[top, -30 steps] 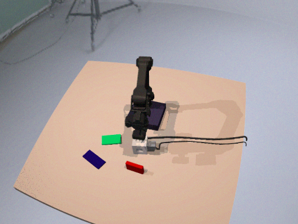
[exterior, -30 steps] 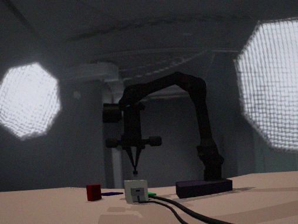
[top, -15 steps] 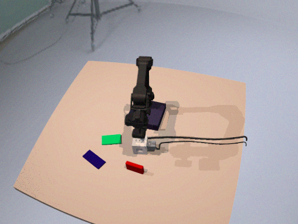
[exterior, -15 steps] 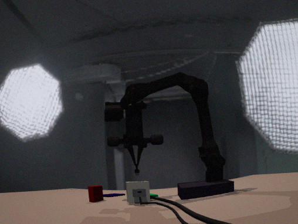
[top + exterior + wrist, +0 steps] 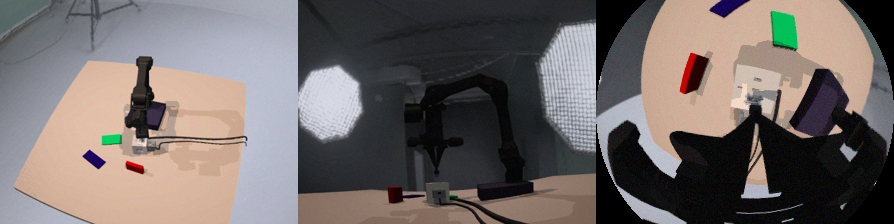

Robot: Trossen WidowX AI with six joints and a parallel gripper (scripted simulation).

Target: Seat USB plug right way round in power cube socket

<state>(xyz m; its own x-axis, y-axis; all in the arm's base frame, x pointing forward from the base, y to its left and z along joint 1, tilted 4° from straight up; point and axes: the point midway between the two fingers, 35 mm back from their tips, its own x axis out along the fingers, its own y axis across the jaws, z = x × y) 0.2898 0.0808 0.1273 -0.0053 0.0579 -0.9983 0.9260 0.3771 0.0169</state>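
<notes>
The white power cube [image 5: 139, 149] [image 5: 429, 189] [image 5: 746, 74] stands on the table. My gripper [image 5: 436, 166] [image 5: 756, 117] is shut on the small dark USB plug [image 5: 436, 172] [image 5: 755, 107] and holds it upright above the cube. In the exterior view a pale metal end [image 5: 436, 175] points down, with a gap between it and the cube's top. In the wrist view this end covers part of the cube's top face, so the socket is partly hidden. Which way round the plug faces I cannot tell.
A grey plug block [image 5: 151, 145] [image 5: 439, 194] sits on the cube's side, with dark cables [image 5: 199, 138] [image 5: 474, 206] running off beside it. A red block [image 5: 134, 167] [image 5: 395, 194] [image 5: 692, 74], a blue slab [image 5: 94, 159] and a green slab [image 5: 111, 139] [image 5: 784, 30] lie around the cube. The dark arm base [image 5: 156, 115] [image 5: 505, 190] is behind.
</notes>
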